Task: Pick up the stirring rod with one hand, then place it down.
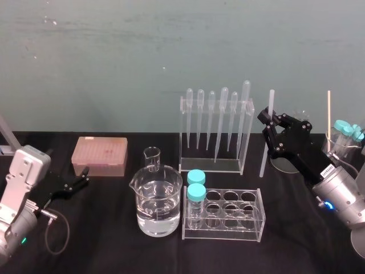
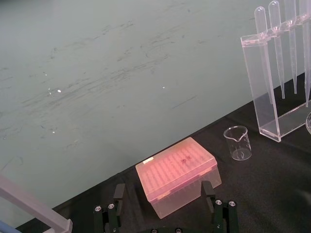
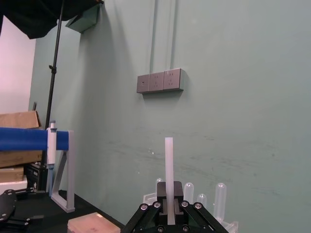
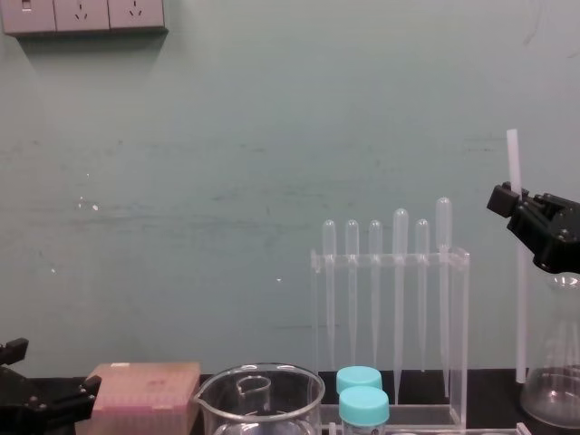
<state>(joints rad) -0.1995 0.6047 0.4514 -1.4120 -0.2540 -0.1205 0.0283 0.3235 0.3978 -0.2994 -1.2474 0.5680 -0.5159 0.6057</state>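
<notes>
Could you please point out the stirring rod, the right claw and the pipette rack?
stirring rod (image 1: 265, 149): head view, lower shaft.
right claw (image 1: 268, 118): head view, between fingertips, gripping the stirring rod.
pipette rack (image 1: 211, 165): head view, clear base.

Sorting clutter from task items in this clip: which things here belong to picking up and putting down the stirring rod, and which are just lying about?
In the job:
stirring rod, held upright
right gripper, shut on it

Lying about:
pipette rack
water beaker
tube rack
pink tip box
left gripper, parked open at the left
</notes>
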